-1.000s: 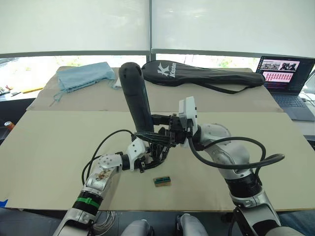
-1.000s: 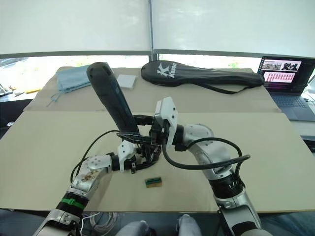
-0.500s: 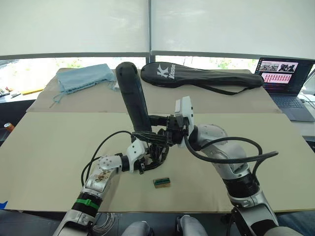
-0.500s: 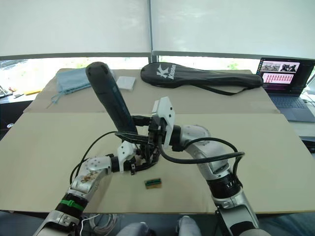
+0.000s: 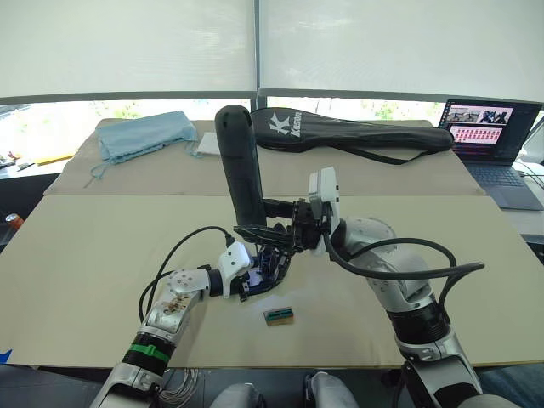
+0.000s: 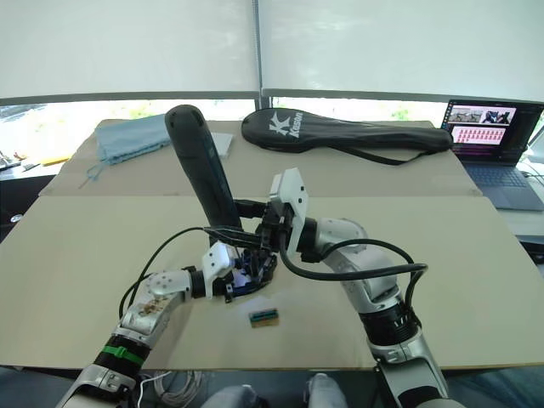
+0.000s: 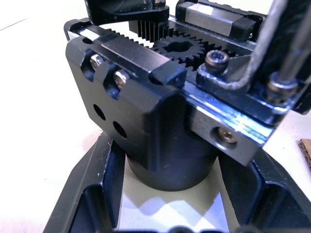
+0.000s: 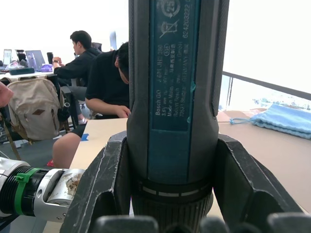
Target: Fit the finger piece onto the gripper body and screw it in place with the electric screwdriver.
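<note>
Gripping the rigid, top-heavy electric screwdriver low, right claw steadies it; left claw apparently clasps the gripper body.

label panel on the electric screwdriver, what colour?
Teal-blue panel with light print, on the black electric screwdriver; the right wrist view shows it best.

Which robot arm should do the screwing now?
The right, most likely. The right gripper is clamped round the electric screwdriver, tilted with its tip down over the gripper body, which the left gripper steadies on the table.
</note>
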`<state>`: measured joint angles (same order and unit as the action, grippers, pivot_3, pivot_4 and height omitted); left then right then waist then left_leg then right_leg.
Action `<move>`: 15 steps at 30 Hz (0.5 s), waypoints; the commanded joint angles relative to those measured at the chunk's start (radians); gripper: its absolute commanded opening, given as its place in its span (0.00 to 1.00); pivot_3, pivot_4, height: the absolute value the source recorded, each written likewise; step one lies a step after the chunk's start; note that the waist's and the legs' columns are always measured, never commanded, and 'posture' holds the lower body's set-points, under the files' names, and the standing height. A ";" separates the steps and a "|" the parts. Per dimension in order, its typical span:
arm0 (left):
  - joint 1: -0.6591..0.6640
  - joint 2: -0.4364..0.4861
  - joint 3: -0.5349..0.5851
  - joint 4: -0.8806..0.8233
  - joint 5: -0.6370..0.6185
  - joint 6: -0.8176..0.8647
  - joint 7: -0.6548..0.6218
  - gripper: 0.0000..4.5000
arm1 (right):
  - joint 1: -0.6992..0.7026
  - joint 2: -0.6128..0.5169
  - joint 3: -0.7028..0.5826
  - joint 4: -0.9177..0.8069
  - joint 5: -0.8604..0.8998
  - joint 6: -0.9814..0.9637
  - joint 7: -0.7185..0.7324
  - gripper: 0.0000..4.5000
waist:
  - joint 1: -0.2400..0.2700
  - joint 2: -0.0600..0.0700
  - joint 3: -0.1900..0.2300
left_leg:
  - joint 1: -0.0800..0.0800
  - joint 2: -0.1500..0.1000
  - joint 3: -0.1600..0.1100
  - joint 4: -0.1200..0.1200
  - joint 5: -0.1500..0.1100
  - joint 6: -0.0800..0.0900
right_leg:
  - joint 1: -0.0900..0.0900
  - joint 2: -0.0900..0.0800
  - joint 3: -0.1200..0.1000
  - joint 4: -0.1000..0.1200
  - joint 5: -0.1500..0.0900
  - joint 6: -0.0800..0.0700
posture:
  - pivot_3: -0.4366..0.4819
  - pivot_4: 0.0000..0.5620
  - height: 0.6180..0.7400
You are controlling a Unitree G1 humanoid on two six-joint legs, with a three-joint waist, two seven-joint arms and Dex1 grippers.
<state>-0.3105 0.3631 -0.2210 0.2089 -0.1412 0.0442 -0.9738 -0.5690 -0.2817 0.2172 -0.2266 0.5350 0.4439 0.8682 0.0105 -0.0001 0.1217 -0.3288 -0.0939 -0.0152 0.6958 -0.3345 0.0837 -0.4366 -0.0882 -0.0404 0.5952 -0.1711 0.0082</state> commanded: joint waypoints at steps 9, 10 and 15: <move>0.033 0.011 -0.041 0.009 0.016 0.032 -0.024 0.51 | 0.017 -0.030 0.028 0.047 -0.039 0.046 0.002 0.43 | 0.000 0.000 0.000 | 0.000 0.000 0.000 0.000 0.000 0.000 | 0.000 0.000 0.000 0.000 0.000 0.000 | 0.48 0.27 1.00; 0.033 0.011 -0.041 0.010 0.017 0.032 -0.024 0.51 | 0.010 -0.030 0.025 0.040 -0.034 0.045 0.005 0.43 | 0.000 0.000 0.000 | 0.000 0.000 0.000 0.000 0.000 0.000 | 0.000 0.000 0.000 0.000 0.000 0.000 | 0.48 0.27 1.00; 0.033 0.010 -0.040 0.016 0.021 0.031 -0.017 0.51 | -0.033 -0.032 -0.001 -0.012 0.000 0.016 0.044 0.43 | 0.000 0.000 0.000 | 0.000 0.000 0.000 -0.001 0.000 0.000 | 0.000 0.000 0.000 0.000 0.000 0.000 | 0.48 0.27 1.00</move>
<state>-0.3089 0.3635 -0.2210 0.2042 -0.1415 0.0442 -0.9737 -0.5968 -0.2973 0.2202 -0.2326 0.5356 0.4472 0.9004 0.0105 -0.0001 0.1220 -0.3297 -0.0938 -0.0152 0.6953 -0.3345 0.0837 -0.4373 -0.0882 -0.0404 0.5947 -0.1711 0.0082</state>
